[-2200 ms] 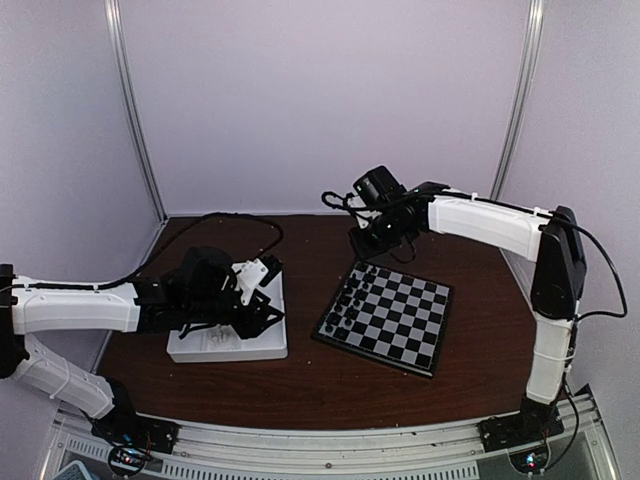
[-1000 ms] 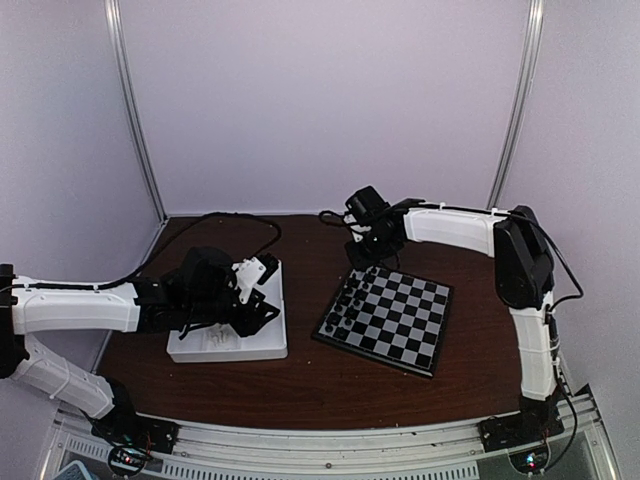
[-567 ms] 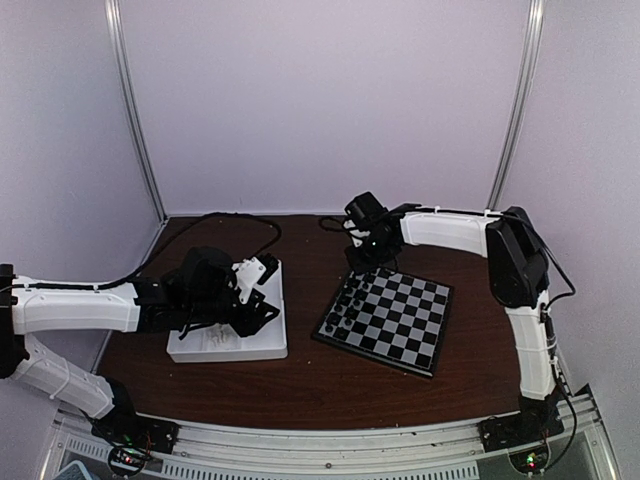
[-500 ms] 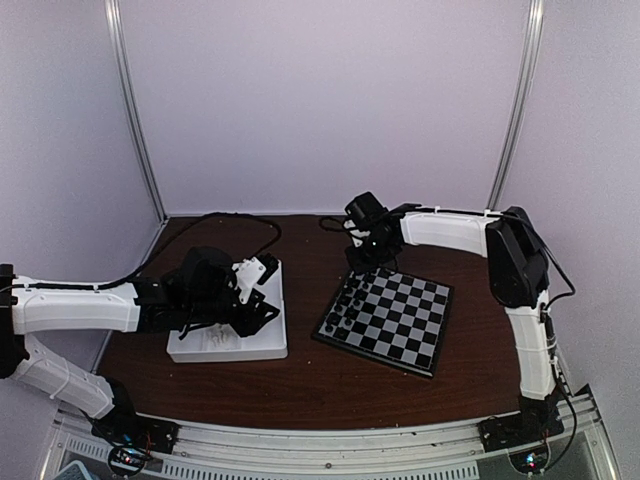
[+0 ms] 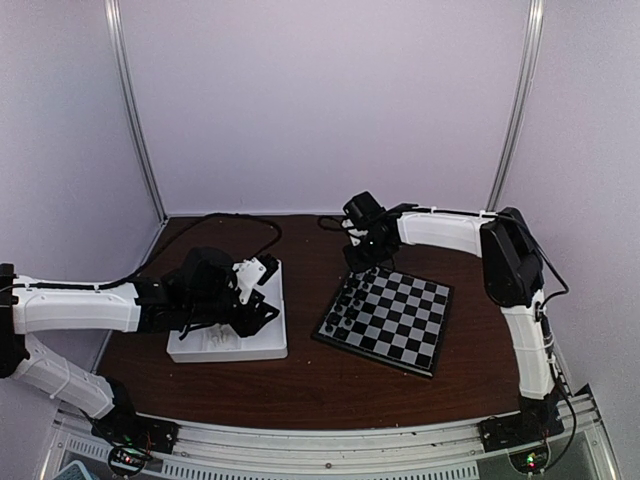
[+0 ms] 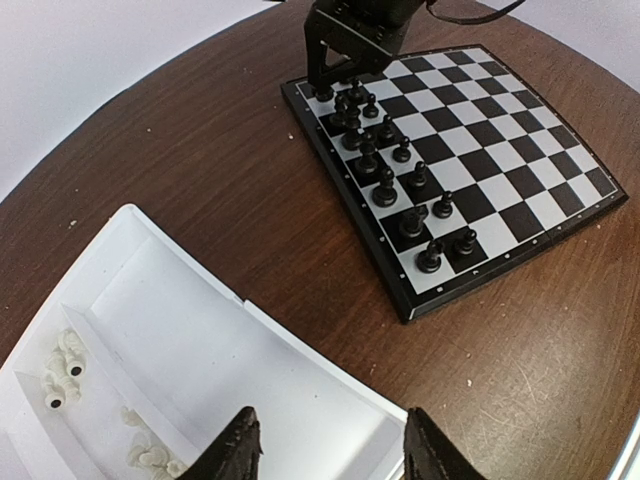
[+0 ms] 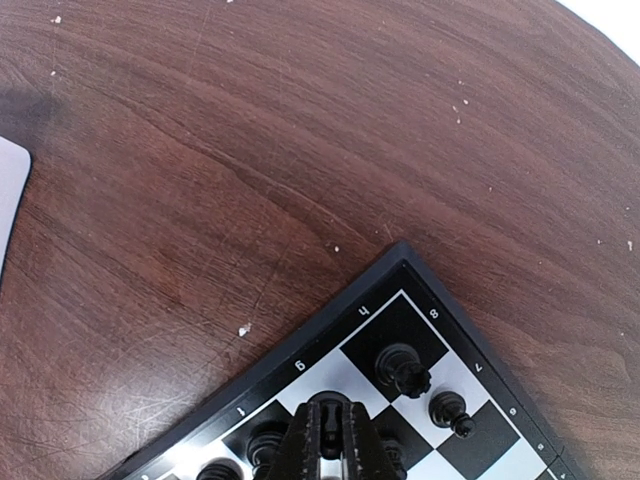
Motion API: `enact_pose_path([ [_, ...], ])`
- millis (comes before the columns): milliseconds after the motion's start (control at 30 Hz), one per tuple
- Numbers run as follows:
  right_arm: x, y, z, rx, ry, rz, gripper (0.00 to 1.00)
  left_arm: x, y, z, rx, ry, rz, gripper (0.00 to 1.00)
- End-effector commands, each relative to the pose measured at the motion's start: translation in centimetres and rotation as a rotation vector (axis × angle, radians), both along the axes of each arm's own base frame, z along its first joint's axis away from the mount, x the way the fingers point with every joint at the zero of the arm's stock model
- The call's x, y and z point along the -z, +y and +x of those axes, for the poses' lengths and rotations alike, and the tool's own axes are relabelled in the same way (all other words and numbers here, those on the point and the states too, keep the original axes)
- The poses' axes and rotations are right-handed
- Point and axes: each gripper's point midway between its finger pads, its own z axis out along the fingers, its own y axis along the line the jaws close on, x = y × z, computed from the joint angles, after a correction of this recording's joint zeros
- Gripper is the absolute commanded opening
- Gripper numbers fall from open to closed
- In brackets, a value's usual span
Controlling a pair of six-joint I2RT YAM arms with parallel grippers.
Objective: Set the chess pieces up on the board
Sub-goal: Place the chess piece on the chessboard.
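Right wrist: placement among the black chess pieces [image 7: 402,368] is judged underway, with the right gripper [image 7: 327,435] shut at the board [image 7: 270,385] corner and the left gripper [image 6: 325,445] apart. Release is called for next.

Robot lab booth: white panels [image 5: 320,100], alu posts [image 5: 135,110]

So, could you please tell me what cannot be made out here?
- Right wrist view: whether the shut right end effector grips a piece; its own fingers hide the gap.
- Left wrist view: white chess pieces in the tray, too small to identify; the frame edge cuts the tray.
- Top view: black chess pieces on the board blur together, uncountable.
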Motion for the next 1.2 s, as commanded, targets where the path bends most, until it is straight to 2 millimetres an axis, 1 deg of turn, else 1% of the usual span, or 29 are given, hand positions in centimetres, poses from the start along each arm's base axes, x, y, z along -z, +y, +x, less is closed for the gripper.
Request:
enact_pose_path([
  [0,0.1,-0.1,0.6,0.0,-0.005,-0.007,0.05,-1.1,-0.5,0.5,-0.007,-0.024,-0.021,0.49],
  [233,0.5,-0.3,0.6,0.004,-0.001,-0.018,0.07,-1.1,-0.5,0.4,-0.006,-0.023,-0.02,0.49],
  [567,0.4,-0.3,0.6,0.001,-0.002,-0.017,0.16,-1.1,-0.6,0.5,-0.007,-0.023,-0.023,0.5],
  [800,-0.1,-0.3,0.6,-0.001,-0.007,-0.014,0.17,-1.2,-0.6,0.5,-0.005,-0.023,-0.024,0.5],
  [900,-1.0,-0.3,0.7,0.0,-0.022,-0.009,0.17,-1.2,-0.6,0.5,-0.004,-0.022,-0.024,0.5],
  [1000,-2.6,-0.3,0.6,-0.001,-0.041,0.003,0.17,-1.2,-0.5,0.5,-0.009,-0.026,-0.016,0.5],
  [1067,-3.9,-0.5,0.6,0.0,-0.062,0.013,0.17,-1.2,0.1,1.0,-0.045,-0.033,0.011,0.5],
  [1167,-6.2,-0.8,0.4,0.001,-0.101,0.033,0.18,-1.2,2.0,2.0,-0.151,-0.059,0.07,0.5],
])
